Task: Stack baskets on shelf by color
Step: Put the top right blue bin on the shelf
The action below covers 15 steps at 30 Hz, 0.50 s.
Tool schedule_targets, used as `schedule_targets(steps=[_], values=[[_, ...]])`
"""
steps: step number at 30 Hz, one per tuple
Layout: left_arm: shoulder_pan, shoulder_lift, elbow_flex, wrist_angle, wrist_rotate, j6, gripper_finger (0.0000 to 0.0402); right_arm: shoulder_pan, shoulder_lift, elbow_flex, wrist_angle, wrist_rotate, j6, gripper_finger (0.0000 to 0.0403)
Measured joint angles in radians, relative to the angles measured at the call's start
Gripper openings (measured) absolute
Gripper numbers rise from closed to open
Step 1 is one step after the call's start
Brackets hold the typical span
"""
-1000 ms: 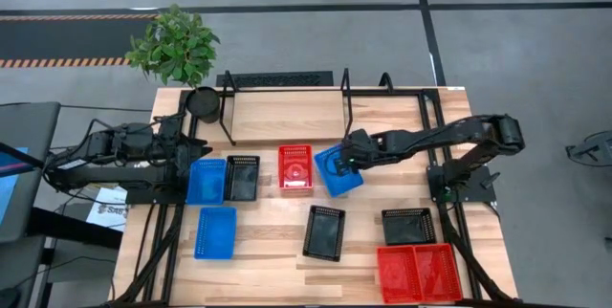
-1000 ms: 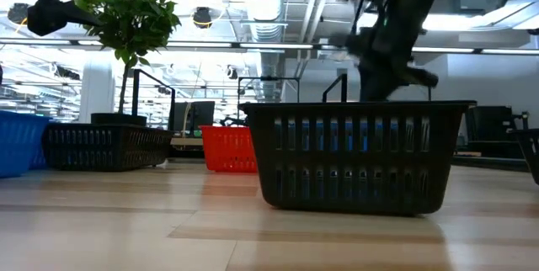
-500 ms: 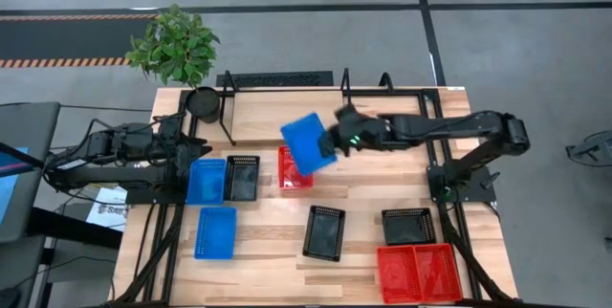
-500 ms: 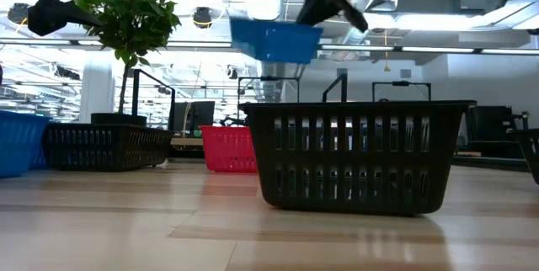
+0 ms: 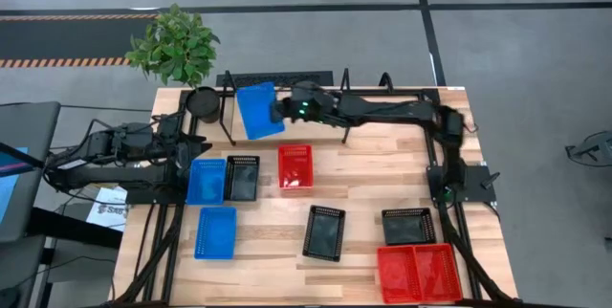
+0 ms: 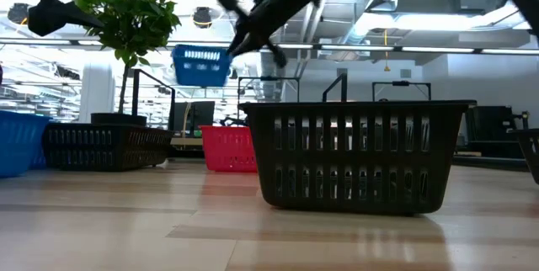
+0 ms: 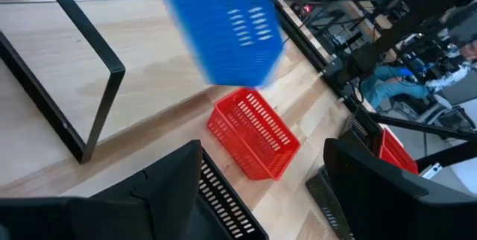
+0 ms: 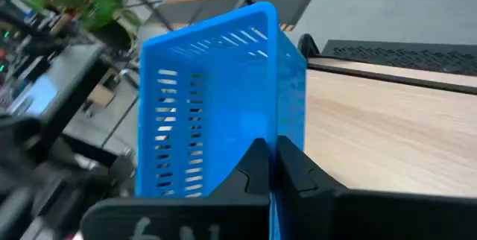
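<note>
Above the shelf (image 5: 382,117) at the table's far edge, toward eleven o'clock in the high view: right gripper (image 5: 279,111) clamped on the wall of a blue basket (image 5: 255,109), fingers (image 8: 257,167) pinched tight over the rim in the right wrist view. Basket held in the air, tilted, clear of the board, between the black hoops and near the round plant pot (image 5: 203,104). Needs levelling before descent, open side up, long edge in line with the shelf board, so that later blue ones nest squarely. Best lowered slowly between the metal hoops; a swing toward the pot or a hoop risks a knock and a twisted grip. Release only once the base sits flat on the wood. Outward from there: red basket (image 5: 295,166) at the table's centre, black basket (image 5: 241,177) and another blue basket (image 5: 207,181) toward nine o'clock, a further blue (image 5: 215,231) at about seven, more black (image 5: 324,232) and red ones (image 5: 418,272) toward five. Left gripper (image 5: 188,145) waiting at nine o'clock beside the blue and black pair, jaws spread wide, holding nothing.
</note>
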Motion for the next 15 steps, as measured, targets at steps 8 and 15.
schedule_targets(steps=[8,15], values=[[0.0,0.0,0.0,0.0,-0.006,-0.001,0.0269,-0.042,0.19,0.16,-0.003,-0.002,0.144,0.0011],[0.0,0.0,0.0,0.0,-0.027,-0.002,0.0269,-0.071,0.27,0.193,0.005,-0.003,0.248,0.0011]])
